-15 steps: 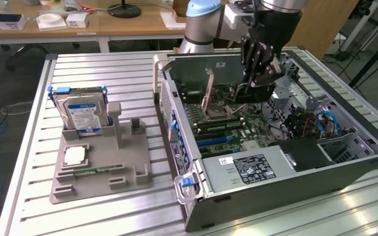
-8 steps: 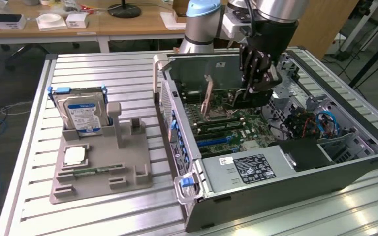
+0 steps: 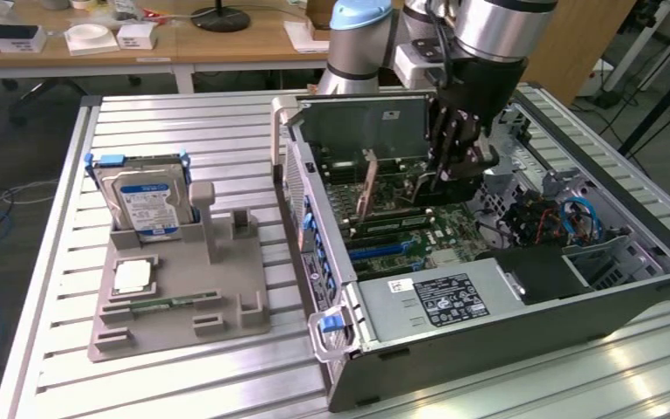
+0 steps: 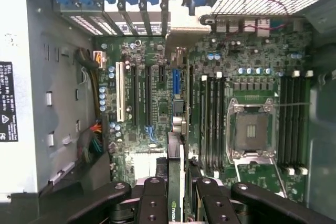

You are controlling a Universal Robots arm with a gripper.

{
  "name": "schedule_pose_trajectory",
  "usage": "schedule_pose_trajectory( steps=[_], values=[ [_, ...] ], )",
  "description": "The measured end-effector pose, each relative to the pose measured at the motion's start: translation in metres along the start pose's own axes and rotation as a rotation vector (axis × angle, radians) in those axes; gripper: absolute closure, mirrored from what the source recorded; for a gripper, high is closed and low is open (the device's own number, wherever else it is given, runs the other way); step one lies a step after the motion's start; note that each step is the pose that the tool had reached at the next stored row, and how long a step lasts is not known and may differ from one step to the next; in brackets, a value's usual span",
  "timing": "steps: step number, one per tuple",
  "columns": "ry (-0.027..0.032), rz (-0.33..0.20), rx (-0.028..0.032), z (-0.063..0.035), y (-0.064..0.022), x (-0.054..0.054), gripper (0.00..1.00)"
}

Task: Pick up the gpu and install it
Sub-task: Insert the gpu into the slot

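And here we are over the open grey desktop computer case (image 3: 614, 305), lying on its side on the slatted metal bench (image 3: 195, 384). The robot arm's black gripper (image 3: 449, 166) hangs down inside the case, and between its fingers (image 4: 153, 203) sits the gpu, a thin dark expansion card (image 4: 176, 182) seen edge-on in the wrist view. The fingers are pinching that card from both sides, one pad on each face.

Below the card lies the green motherboard (image 4: 157, 108), with its row of long expansion slots: a white one (image 4: 119, 92), black ones beside it, and a short blue one (image 4: 176, 80) nearly in line with the card's edge. The card is above the slots; whether it touches one I cannot tell. The silver processor socket (image 4: 251, 132) sits off to one side, flanked by memory slots.

In the exterior view, the held card's copper-coloured end bracket hangs upright in the case just to the exterior view's left of the gripper. Well apart, further left, a grey plastic holder tray (image 3: 178, 292) on the bench carries a boxy silver hard drive with a blue label (image 3: 143, 201) standing upright, and a narrow green memory stick (image 3: 172, 304) lying flat
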State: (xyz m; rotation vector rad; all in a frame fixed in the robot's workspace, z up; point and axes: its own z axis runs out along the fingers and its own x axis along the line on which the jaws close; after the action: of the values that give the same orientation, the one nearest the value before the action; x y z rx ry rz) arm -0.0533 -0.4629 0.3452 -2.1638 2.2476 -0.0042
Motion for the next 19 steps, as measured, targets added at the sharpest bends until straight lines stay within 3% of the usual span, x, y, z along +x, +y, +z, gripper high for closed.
schedule_pose_trajectory(
  steps=[9, 19],
  values=[
    [0.0002, 0.003, 0.0000, 0.0161, 0.0144, -0.002, 0.74],
    [0.0003, 0.003, 0.0000, 0.0341, 0.0208, -0.001, 0.74]
  ],
)
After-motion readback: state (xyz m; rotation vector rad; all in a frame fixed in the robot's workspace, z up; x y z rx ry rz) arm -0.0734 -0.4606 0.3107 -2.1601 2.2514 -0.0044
